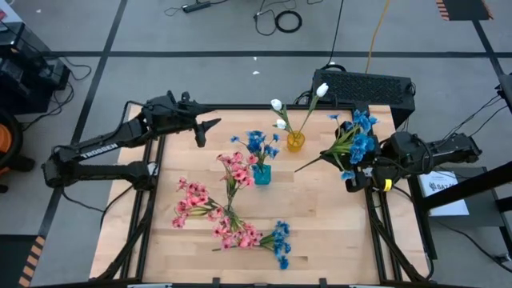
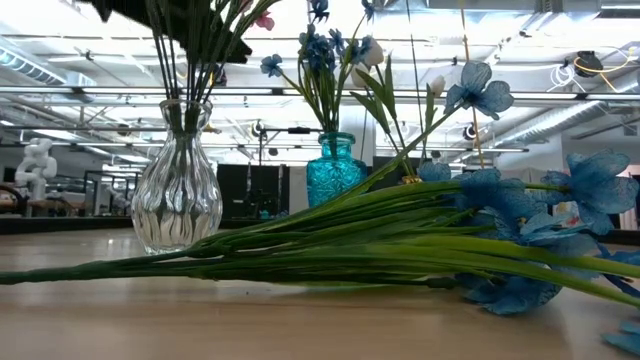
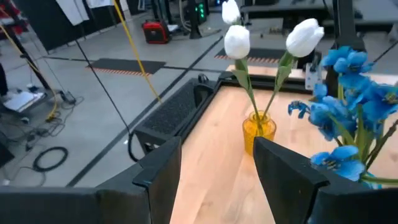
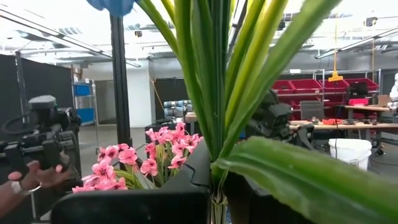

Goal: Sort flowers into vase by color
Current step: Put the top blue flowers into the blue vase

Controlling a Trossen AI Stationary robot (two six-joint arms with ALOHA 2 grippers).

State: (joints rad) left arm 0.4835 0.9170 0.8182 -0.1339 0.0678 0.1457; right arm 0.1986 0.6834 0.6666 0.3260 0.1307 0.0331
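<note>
High view: a blue spray [image 1: 356, 140] is held in the closed right gripper [image 1: 362, 170] (left gripper [image 1: 210, 128] moving, half open), and must be carried to the teal vase [image 1: 262, 173].

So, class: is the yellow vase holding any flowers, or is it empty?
Holding flowers. The yellow vase stands upright with the white tulip buds rising from its mouth; the left wrist view shows their stems going in.

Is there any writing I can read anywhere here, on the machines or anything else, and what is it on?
"TROSSEN": white letters along the left arm, seen from above.
White sheet beside the right arm: dark print, too small to read.
Papers hanging in the room behind, in the left wrist view: blurred, unreadable.
Vases and flowers: no writing seen.
</note>
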